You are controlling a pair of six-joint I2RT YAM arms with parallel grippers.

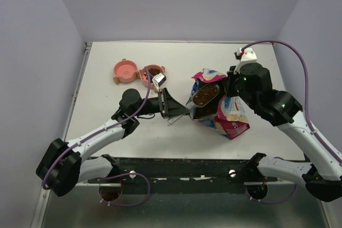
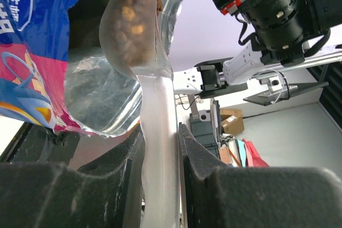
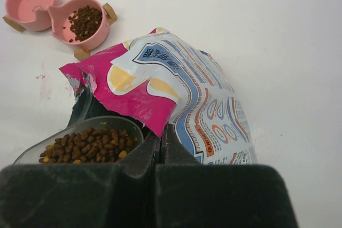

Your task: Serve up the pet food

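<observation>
The pet food (image 1: 204,95) is a heap of dark brown kibble in a clear plastic scoop (image 1: 199,111), held at the open mouth of the pink printed bag (image 1: 234,117). My left gripper (image 1: 179,111) is shut on the scoop's handle (image 2: 159,105); the left wrist view shows kibble (image 2: 136,9) through the scoop wall. My right gripper (image 1: 231,86) is shut on the bag's edge (image 3: 155,105), holding the mouth up. The right wrist view shows the filled scoop (image 3: 69,124) with kibble (image 3: 88,142) just left of my fingers.
A pink double bowl stands at the back left: the left cup (image 1: 126,71) is bare, the right cup (image 1: 153,73) holds some kibble (image 3: 84,21). A black rail (image 1: 181,166) runs along the table's near edge.
</observation>
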